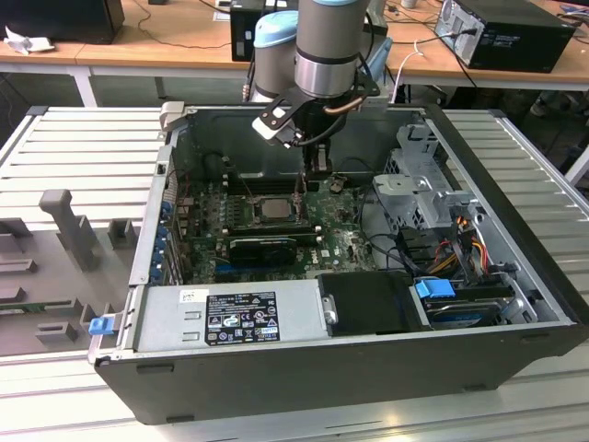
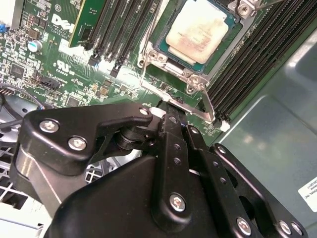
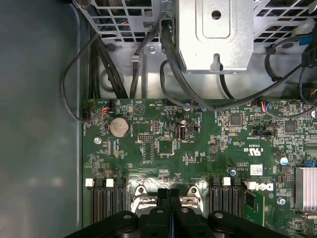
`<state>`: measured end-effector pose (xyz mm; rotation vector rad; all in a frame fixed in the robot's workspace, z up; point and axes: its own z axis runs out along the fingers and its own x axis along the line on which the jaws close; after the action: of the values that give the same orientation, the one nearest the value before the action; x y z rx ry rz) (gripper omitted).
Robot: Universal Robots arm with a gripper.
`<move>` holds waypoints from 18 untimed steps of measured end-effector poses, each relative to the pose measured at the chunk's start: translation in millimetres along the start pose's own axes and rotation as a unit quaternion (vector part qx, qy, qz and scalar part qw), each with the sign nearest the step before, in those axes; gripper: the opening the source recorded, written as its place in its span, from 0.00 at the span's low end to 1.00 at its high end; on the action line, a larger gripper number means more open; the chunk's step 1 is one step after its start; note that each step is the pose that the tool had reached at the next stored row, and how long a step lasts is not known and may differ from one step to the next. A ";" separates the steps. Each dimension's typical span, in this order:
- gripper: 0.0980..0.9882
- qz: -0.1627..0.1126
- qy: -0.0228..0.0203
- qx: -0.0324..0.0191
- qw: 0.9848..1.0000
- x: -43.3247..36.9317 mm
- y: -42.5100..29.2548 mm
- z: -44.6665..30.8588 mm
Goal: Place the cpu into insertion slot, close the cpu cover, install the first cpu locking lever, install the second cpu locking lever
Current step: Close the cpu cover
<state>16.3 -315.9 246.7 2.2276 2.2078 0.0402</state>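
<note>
The cpu (image 2: pixel 197 29), a pale square chip, lies in the insertion slot (image 1: pixel 276 224) on the green board. The silvery cpu cover (image 2: pixel 194 79) stands open at the socket's edge. A thin metal locking lever (image 2: pixel 195 110) runs along the socket's edge. My gripper (image 2: pixel 167 111) is shut with nothing between its fingers, and its tip is right at the raised cpu cover. In the exterior view the gripper (image 1: pixel 318 172) hangs just behind the socket, to the exterior view's right of the cpu (image 1: pixel 274 210). In the first wrist view the closed fingers (image 3: pixel 169 194) point at the socket's edge.
Black memory slots (image 2: pixel 124 25) flank the socket. A metal drive cage (image 1: pixel 419 180) and cable bundles (image 3: pixel 148 59) fill the exterior view's right of the case. The power supply (image 1: pixel 230 318) sits at the front, a black card (image 1: pixel 262 247) before the socket. Case walls (image 1: pixel 156 212) surround everything.
</note>
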 end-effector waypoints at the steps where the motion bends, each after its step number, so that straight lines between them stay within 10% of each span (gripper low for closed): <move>1: 0.01 0.000 0.000 0.000 1.000 0.0 -0.3 0.0; 18: 0.01 0.000 0.000 0.000 1.000 0.0 -5.1 -0.1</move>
<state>11.2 -315.9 246.7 2.2276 2.2078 0.0402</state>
